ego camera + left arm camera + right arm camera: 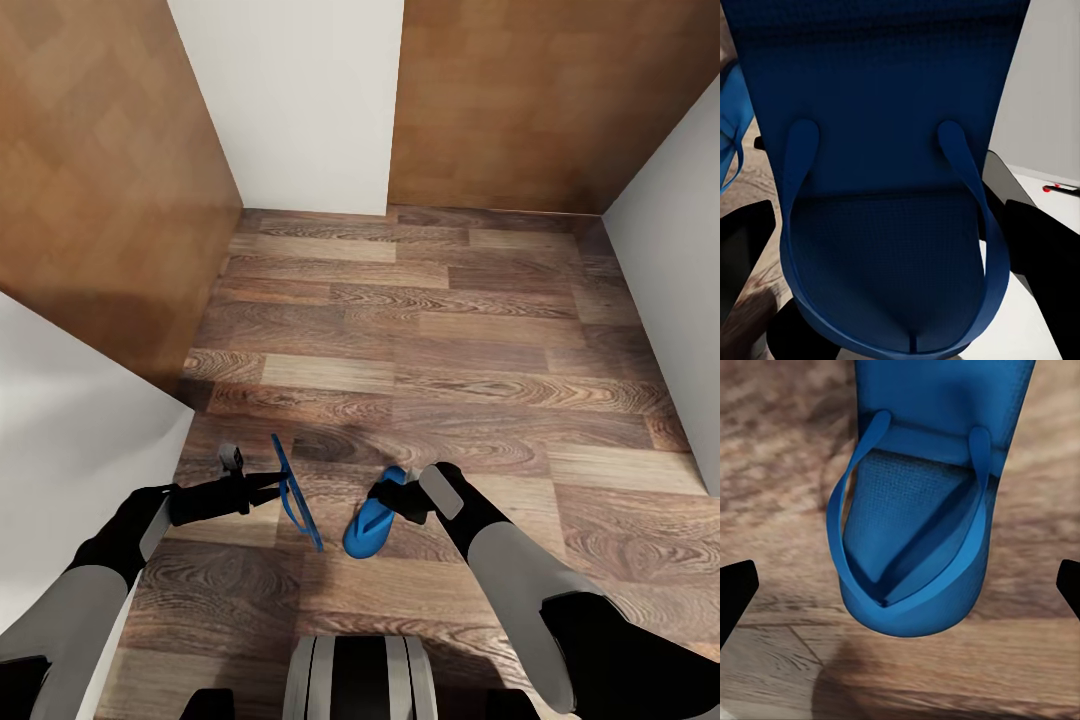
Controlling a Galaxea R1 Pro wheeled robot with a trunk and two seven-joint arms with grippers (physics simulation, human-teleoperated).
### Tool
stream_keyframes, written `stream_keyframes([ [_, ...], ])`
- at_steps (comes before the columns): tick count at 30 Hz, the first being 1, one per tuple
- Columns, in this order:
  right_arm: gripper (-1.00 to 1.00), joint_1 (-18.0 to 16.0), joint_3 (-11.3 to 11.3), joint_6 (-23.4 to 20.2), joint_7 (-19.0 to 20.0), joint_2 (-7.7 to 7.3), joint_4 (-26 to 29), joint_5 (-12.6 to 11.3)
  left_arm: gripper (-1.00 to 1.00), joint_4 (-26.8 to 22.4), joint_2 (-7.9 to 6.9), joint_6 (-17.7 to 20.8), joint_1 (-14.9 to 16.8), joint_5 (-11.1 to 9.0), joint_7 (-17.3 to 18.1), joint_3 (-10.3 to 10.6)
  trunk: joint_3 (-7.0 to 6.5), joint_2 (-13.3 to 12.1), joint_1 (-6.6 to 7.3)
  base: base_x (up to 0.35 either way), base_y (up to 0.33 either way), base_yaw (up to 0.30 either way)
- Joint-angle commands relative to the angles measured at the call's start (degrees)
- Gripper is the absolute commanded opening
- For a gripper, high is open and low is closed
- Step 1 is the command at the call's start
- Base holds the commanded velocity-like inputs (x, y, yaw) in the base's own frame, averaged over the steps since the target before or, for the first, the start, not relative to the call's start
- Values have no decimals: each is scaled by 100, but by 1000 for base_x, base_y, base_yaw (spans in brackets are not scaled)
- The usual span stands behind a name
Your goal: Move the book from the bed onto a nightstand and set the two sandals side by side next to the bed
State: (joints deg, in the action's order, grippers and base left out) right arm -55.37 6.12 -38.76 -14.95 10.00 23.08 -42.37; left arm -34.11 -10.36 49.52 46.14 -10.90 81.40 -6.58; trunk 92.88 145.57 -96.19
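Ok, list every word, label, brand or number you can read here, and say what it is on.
None to read.
Left sandal, in the left gripper: plain blue, no brand or size.
Right sandal, at the right gripper: plain blue too.
Floor and walls: no signs or labels.

The head camera looked steeply down from above both arms onto the wood-plank floor (440,330), walls closing the frame's top and sides. Each wrist camera sat very close along its fingers: the left faced one blue sandal (892,187) filling its frame, the right faced the other sandal (919,525) over the same floor. Both sandals appeared at the head view's lower centre.
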Motion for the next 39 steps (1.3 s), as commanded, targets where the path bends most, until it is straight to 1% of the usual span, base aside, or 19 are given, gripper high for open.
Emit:
stream_keyframes([
  [1,100,-1,19,-9,-53,0,9,-55,-100,-1,-1,58,1,-9,16,-1,3,1,1,0,0,0],
  [16,100,0,20,34,-58,0,9,-53,-100,2,-3,58,1,-10,14,-1,3,1,1,0,0,3],
  [26,100,0,21,43,-53,0,11,-56,-100,9,-9,58,1,-9,16,-1,3,1,1,0,0,161],
  [39,100,0,21,44,-52,0,10,-61,-100,10,-16,58,1,-9,16,-1,3,1,1,0,0,26],
])
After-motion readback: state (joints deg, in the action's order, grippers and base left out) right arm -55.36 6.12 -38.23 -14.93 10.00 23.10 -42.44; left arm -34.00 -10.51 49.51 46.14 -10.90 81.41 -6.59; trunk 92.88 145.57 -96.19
